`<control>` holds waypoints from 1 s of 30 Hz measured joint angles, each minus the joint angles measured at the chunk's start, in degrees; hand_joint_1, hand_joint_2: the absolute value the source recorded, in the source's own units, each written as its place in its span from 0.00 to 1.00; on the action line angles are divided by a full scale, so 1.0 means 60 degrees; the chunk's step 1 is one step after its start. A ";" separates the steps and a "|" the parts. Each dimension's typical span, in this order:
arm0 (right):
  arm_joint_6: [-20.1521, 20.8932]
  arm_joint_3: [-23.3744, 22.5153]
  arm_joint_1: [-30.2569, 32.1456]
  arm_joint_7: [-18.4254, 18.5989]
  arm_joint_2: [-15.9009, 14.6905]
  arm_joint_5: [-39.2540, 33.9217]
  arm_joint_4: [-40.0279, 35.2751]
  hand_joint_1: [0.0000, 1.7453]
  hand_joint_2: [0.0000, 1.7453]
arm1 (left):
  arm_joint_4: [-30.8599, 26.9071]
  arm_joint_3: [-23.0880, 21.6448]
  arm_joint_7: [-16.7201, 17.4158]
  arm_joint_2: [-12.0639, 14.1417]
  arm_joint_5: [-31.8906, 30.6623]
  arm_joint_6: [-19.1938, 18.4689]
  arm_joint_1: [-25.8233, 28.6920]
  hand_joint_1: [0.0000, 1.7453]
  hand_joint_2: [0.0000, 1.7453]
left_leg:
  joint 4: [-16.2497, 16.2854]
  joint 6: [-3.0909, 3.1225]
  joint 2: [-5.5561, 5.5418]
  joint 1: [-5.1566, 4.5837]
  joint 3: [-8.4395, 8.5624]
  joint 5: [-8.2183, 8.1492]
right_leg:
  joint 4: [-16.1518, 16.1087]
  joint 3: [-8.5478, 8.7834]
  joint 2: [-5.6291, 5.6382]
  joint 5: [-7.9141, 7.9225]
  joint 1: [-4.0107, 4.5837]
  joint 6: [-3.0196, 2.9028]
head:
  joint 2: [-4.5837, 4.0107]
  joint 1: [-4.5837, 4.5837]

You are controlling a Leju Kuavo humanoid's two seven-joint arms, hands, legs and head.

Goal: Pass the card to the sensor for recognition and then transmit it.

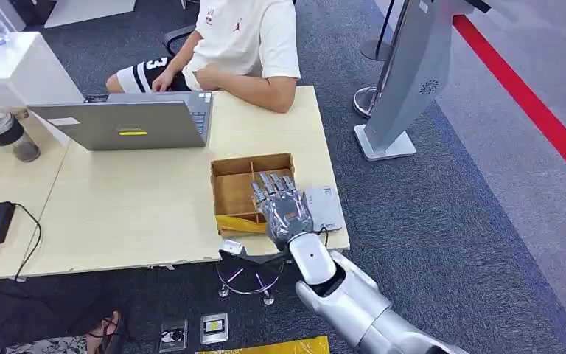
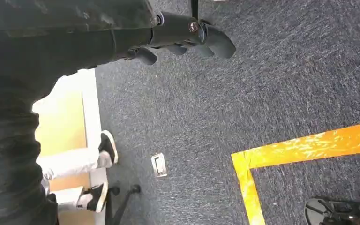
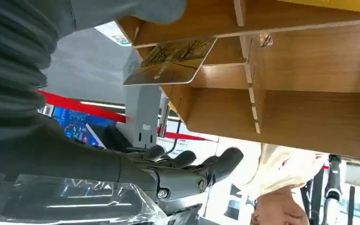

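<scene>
Cards first: your card (image 3: 171, 61) lies flat in the wooden box (image 1: 230, 193), in the right compartment beside the divider, one corner jutting over the box wall in the right wrist view. Your right hand (image 1: 280, 204) hovers over that compartment, fingers spread and holding nothing. The box sits at the table's (image 1: 133, 214) front right corner, the grey sensor (image 1: 323, 208) just beside it at the edge. Your left hand (image 2: 187, 35) hangs over carpet, fingers loosely curled, holding nothing.
</scene>
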 joint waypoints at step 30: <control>0.0080 0.0000 -0.0130 0.0219 0.0178 -0.0299 0.0444 0.44 1.00 | 0.0000 0.0000 0.0200 -0.0098 0.0095 0.0226 0.0001 0.00 1.00 | 0.0000 0.0000 0.0000 0.0000 0.0001 0.0000 | 0.0000 -0.0001 0.0000 0.0000 0.0000 0.0000 | 0.0000 -0.0004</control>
